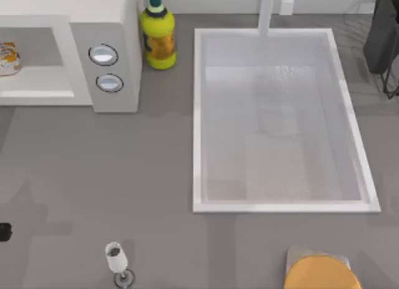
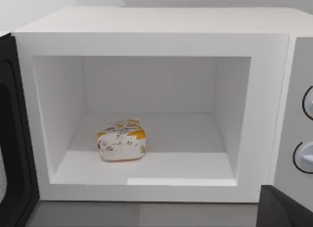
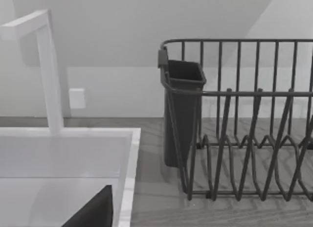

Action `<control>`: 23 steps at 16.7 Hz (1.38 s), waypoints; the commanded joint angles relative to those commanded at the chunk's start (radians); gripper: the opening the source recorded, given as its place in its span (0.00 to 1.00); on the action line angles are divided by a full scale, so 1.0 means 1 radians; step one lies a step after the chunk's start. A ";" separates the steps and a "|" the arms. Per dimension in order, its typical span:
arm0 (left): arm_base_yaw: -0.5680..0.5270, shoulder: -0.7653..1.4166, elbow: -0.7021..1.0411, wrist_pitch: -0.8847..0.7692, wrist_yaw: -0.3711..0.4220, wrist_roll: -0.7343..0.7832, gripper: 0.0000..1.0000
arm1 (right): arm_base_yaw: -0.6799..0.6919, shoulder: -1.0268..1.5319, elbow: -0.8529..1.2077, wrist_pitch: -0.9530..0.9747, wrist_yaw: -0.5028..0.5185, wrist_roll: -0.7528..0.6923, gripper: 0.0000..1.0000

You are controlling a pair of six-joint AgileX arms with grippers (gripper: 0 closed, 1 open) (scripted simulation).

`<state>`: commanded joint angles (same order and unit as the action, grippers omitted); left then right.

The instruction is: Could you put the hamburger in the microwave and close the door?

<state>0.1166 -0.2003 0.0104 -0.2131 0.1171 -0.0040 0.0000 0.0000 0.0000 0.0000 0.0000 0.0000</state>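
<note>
White hamburger (image 2: 121, 140) with orange-yellow patches; white microwave (image 2: 156, 41), dark-framed door (image 2: 12, 153); yellow bottle (image 1: 158, 37), green cap; grey counter (image 1: 93, 170).

Grey counter (image 1: 124, 177) bearing microwave (image 1: 115, 40), bottle (image 1: 158, 33)

Rendered kitchen counter: microwave (image 1: 112, 46) far left, sink (image 1: 199, 114) with faucet (image 3: 49, 70) at right, dish rack (image 3: 244, 119) far right, yellow bottle (image 1: 158, 33), wine glass (image 1: 117, 261) near edge.
</note>
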 joint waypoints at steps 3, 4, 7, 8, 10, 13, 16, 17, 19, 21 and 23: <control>-0.003 0.004 0.004 0.002 -0.003 0.001 0.00 | 0.000 0.000 0.000 0.000 0.000 0.000 1.00; 0.007 0.014 0.014 0.000 0.003 0.010 0.00 | 0.000 0.000 0.000 0.000 0.000 0.000 1.00; 0.093 0.108 0.100 -0.024 0.047 0.094 0.00 | 0.000 0.000 0.000 0.000 0.000 0.000 1.00; 0.139 0.160 0.147 -0.039 0.067 0.138 0.00 | 0.000 0.000 0.000 0.000 0.000 0.000 1.00; 0.247 0.294 0.265 -0.078 0.114 0.237 0.00 | 0.000 0.000 0.000 0.000 0.000 0.000 1.00; 0.435 0.568 0.484 -0.161 0.194 0.400 0.00 | 0.000 0.000 0.000 0.000 0.000 0.000 1.00; 0.626 0.923 0.721 -0.260 0.281 0.561 0.00 | 0.000 0.000 0.000 0.000 0.000 0.000 1.00; 0.683 1.050 0.801 -0.294 0.312 0.608 0.00 | 0.000 0.000 0.000 0.000 0.000 0.000 1.00; 0.784 1.295 0.953 -0.358 0.373 0.695 0.00 | 0.000 0.000 0.000 0.000 0.000 0.000 1.00; 0.859 1.507 1.088 -0.416 0.432 0.769 0.00 | 0.000 0.000 0.000 0.000 0.000 0.000 1.00; 0.903 1.680 1.200 -0.465 0.483 0.829 0.00 | 0.000 0.000 0.000 0.000 0.000 0.000 1.00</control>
<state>1.0193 1.4794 1.2102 -0.6781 0.6003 0.8250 0.0000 0.0000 0.0000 0.0000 0.0000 0.0000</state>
